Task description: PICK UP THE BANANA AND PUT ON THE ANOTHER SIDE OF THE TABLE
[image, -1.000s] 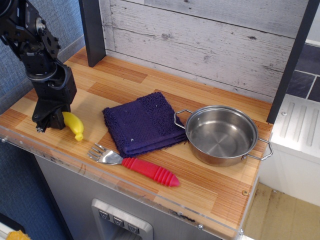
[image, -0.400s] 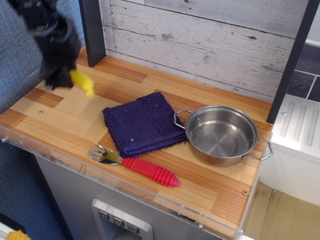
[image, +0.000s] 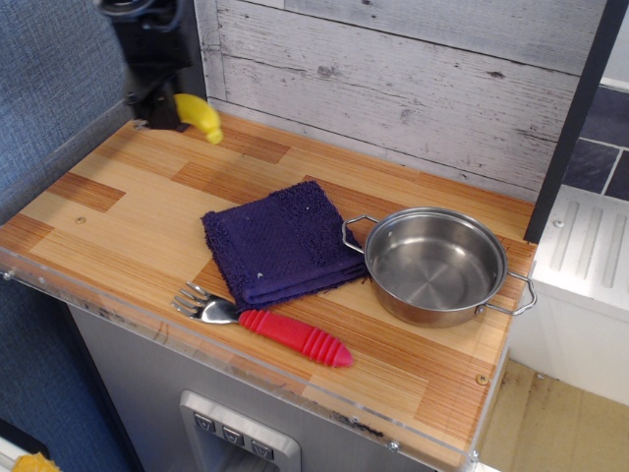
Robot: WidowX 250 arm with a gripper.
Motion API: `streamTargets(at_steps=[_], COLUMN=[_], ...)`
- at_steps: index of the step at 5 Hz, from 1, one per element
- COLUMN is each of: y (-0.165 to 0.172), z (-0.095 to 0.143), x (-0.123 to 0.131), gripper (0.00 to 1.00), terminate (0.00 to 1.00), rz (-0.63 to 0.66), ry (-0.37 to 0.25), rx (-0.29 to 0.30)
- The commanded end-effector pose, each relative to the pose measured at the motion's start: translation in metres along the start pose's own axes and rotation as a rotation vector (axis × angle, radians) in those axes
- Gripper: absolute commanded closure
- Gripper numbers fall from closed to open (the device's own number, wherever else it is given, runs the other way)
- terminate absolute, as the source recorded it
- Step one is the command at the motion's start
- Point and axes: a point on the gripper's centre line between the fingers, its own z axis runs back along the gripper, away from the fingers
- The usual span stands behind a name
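The small yellow banana [image: 200, 116] hangs in the air over the back left of the wood-plank table [image: 128, 211], near the wall. My black gripper [image: 163, 110] is shut on its left end and holds it clear of the table. The banana sticks out to the right of the fingers, pointing down and right. The upper part of the arm runs out of the frame at the top left.
A folded dark blue cloth [image: 279, 242] lies mid-table. A steel pot [image: 434, 264] with two handles stands to its right. A red-handled fork [image: 265, 325] lies near the front edge. A dark post [image: 185, 59] and a grey plank wall stand behind the gripper.
My gripper has lifted the banana off the front left of the table and carried it up and toward the back wall, a little to the right.
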Motion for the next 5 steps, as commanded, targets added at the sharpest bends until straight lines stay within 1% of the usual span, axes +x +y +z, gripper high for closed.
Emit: streamTargets(at_steps=[1, 3, 4, 5], y=[0.032, 0.036, 0.036, 0.033], z=[-0.017, -0.049, -0.060, -0.064], x=[0.015, 0.016, 0.026, 0.029], gripper=[1.00, 1.00, 1.00, 1.00], terminate=[0.00, 0.00, 0.00, 0.00], rz=[0.002, 0.007, 0.011, 0.006], ry=[0.024, 0.049, 0.064, 0.063], rx=[-0.008, -0.057, -0.074, -0.084])
